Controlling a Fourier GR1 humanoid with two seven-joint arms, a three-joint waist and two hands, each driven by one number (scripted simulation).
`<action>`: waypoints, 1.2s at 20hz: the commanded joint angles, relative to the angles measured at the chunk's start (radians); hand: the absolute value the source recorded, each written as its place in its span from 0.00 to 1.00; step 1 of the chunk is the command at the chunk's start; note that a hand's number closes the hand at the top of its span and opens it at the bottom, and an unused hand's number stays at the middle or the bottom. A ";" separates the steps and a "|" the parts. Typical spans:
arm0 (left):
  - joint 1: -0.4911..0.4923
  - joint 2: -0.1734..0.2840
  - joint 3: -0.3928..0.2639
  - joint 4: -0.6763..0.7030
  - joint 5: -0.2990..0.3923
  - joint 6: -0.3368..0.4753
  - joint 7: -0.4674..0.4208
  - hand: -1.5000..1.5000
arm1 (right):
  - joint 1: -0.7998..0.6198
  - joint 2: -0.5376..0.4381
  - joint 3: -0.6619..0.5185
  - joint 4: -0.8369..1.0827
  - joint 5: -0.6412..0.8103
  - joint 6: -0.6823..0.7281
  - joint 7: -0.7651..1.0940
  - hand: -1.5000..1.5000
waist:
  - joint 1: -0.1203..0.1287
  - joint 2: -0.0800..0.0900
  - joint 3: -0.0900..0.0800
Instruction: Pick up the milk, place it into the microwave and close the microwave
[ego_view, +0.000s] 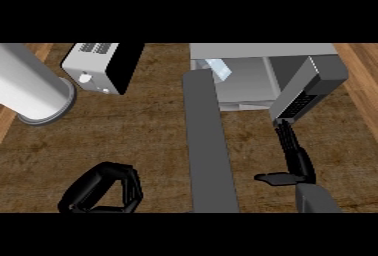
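— Brown wood surface (148, 140), and the microwave (251, 50) stands at the far side. Where is the milk (219, 69)?

— It looks like the small pale carton inside the microwave, by the left wall. The long grey door (210, 150) hangs wide open.

— So only the door is left, probably. What could go wrong?

— The right hand (291, 160) has its fingers straight and apart from the thumb, holding nothing. It points at the microwave's right part. It sits where the door would swing, so the door could bump that hand and stay open.

— And the left hand (103, 192)?

— Curled up on nothing, low and to the left of the door. If it shoves too fast, the microwave might shake and the milk could tip.
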 joint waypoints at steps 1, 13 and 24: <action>-0.079 -0.001 -0.105 0.100 -0.085 0.094 -0.020 1.00 | 0.142 -0.019 0.014 -0.111 -0.020 0.066 -0.041 0.00 | -0.017 0.001 -0.001; -0.239 -0.001 -0.323 0.328 -0.192 0.335 -0.159 1.00 | 0.566 -0.090 0.056 -0.640 -0.188 0.269 0.051 0.00 | -0.005 0.009 -0.001; -0.322 -0.001 -0.726 0.530 0.005 0.612 -0.154 1.00 | 0.726 -0.147 0.126 -1.033 -0.382 0.379 0.181 0.00 | -0.016 0.016 -0.001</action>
